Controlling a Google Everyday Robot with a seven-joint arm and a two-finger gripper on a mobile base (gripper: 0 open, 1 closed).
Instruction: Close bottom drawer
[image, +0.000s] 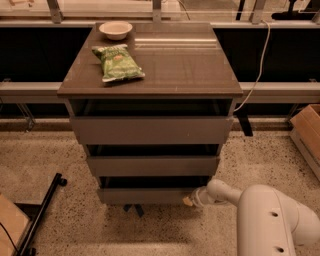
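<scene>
The bottom drawer (145, 195) is the lowest and slimmest grey-brown front panel of the cabinet, standing slightly out with a dark gap above it. My white arm comes in from the lower right. My gripper (190, 200) is at the right end of the bottom drawer's front, touching or nearly touching it. Its tip shows as a small pale end against the panel.
The cabinet top (175, 65) carries a green chip bag (117, 61) and a small white bowl (115, 29). The middle drawer (152, 165) and top drawer (150, 130) sit above. A cardboard box (306, 132) stands at right, a black stand leg (42, 212) at lower left, a white cable (257, 65) hangs right.
</scene>
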